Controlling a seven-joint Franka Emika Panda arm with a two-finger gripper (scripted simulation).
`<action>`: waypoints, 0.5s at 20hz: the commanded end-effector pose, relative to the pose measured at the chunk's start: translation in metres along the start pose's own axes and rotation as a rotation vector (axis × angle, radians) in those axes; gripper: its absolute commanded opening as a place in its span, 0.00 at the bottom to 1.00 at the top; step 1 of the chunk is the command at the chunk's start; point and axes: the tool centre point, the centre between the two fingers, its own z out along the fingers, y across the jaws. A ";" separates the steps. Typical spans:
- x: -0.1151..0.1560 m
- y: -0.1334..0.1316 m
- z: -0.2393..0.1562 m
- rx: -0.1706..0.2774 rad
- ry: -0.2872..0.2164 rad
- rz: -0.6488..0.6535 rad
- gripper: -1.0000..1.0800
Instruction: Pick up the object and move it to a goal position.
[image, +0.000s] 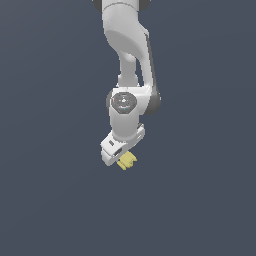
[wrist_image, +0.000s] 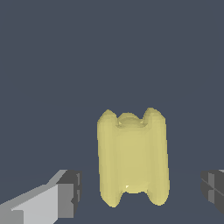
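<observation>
In the wrist view, the gripper (wrist_image: 140, 192) stood wide, its dark fingertips (wrist_image: 72, 188) well clear of the pale yellow ridged object (wrist_image: 131, 157) between them. Farther off, the exterior view showed the white arm (image: 127, 60) reaching down over the plain dark surface (image: 50, 200), the object (image: 128, 161) just under the gripper (image: 116, 156)

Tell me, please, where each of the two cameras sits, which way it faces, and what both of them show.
Exterior view: off the arm, facing the white arm, with the gripper beside the pale yellow block.
Wrist view: on the wrist, looking past the fingertips at the block between them, with gaps on both sides.
Shared: the block, the gripper and the plain dark grey background.
</observation>
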 end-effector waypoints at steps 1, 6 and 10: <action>0.001 0.000 0.003 0.002 0.002 -0.029 0.96; 0.002 0.000 0.006 0.003 0.004 -0.054 0.96; 0.002 0.000 0.007 0.003 0.004 -0.050 0.96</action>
